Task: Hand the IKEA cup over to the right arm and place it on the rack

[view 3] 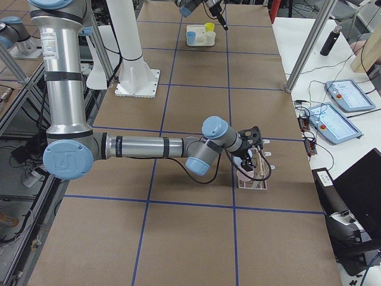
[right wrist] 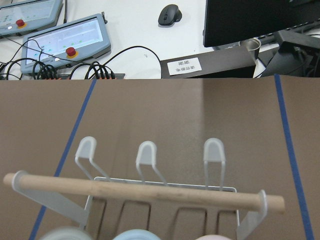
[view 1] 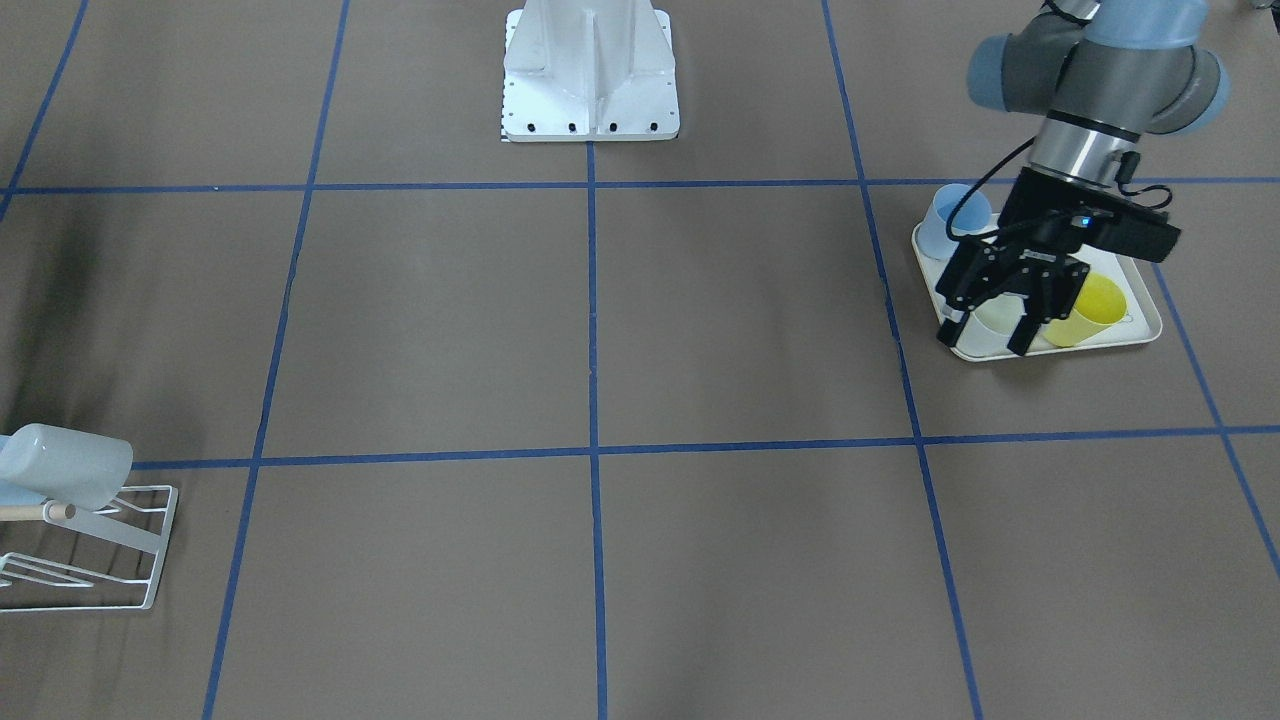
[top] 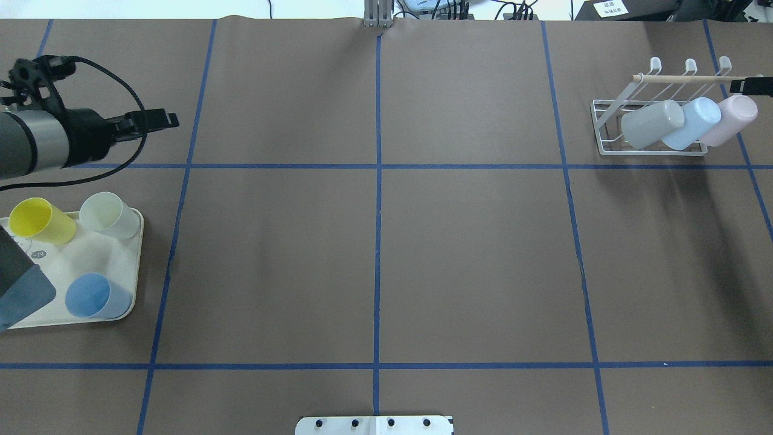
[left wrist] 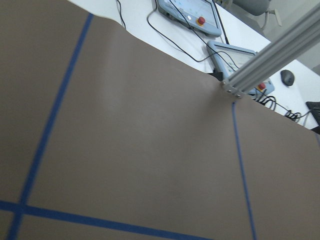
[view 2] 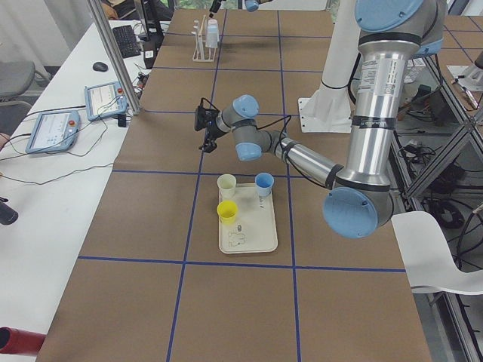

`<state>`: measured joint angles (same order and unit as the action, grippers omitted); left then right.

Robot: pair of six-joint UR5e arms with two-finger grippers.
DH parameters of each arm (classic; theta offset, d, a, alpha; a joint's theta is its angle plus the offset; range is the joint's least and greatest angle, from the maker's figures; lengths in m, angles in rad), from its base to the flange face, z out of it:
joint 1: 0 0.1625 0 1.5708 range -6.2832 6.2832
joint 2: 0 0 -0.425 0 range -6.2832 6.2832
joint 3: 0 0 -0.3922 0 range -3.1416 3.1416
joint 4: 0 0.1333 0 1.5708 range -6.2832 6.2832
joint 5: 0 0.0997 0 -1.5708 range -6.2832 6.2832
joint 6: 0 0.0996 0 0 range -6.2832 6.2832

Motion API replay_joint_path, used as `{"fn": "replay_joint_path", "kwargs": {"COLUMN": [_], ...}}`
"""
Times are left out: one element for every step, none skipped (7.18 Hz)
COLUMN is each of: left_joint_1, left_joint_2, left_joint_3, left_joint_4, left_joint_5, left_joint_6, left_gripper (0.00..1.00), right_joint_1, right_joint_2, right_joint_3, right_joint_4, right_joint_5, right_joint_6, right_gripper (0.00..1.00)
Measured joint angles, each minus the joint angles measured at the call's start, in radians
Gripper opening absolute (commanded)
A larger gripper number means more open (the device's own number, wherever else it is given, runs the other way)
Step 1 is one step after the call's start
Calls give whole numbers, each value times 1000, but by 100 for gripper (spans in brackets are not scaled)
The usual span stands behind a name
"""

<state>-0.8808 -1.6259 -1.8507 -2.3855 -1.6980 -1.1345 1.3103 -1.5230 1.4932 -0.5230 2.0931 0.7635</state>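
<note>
Part of the tray (top: 78, 257) is cut off at the left edge of the overhead view, and a dark and blue piece of the left arm (top: 21, 293) covers its corner. In the front view the left gripper (view 1: 988, 338) hangs in front of the pale cup (top: 109, 214), so only a bit of that cup shows there. That view also cuts off most of the rack (top: 596, 127). Far to the right, the right gripper (top: 750, 86) is only a small dark bit at the edge of the overhead view, by the end of the wooden peg (top: 682, 78). Its fingers are wide apart. Its own camera shows just the tops of the cups on the rack.

There are six cups. Three are in the tray and three are on the rack. There is one tray and one rack.

The tray holds a yellow cup (top: 39, 220), the pale cup and a blue cup (top: 96, 296). All three stand with the open end up. The left gripper is up in the air near the tray. Its two fingers are wide apart and hold nothing. The rack holds a grey cup (top: 651, 124), a light blue cup (top: 691, 122) and a pink cup (top: 729, 119). They lean side by side under the peg.
</note>
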Motion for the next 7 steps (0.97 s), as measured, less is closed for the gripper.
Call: {"fn": "replay_joint_path", "kwargs": {"left_joint_1": [-28,-51,-93,-141,-169,-182,-187], "left_joint_2": [61,117,157,179,187,189,191], "left_joint_3": [1,4,14,33,52,62,81], "left_joint_4": [25,35,41,56,93,142,173], "left_joint_5": [-9,-46,-125,-226,-317,-395,-447], "left_joint_6": [132,202,252,301,328,339,344], "left_gripper": [100,100,100,100,100,100,100], "right_joint_1": [-1,-3,-7,-10,-13,-15,-20], "right_joint_2": [0,0,-1,-2,-3,-3,-4], "right_joint_3": [12,28,42,50,53,53,53], "right_joint_4": [3,7,9,11,12,12,12], "right_joint_5": [35,62,87,104,116,127,133], "right_joint_6": [34,90,129,146,155,159,162], "right_gripper": [98,98,98,98,98,98,98]}}
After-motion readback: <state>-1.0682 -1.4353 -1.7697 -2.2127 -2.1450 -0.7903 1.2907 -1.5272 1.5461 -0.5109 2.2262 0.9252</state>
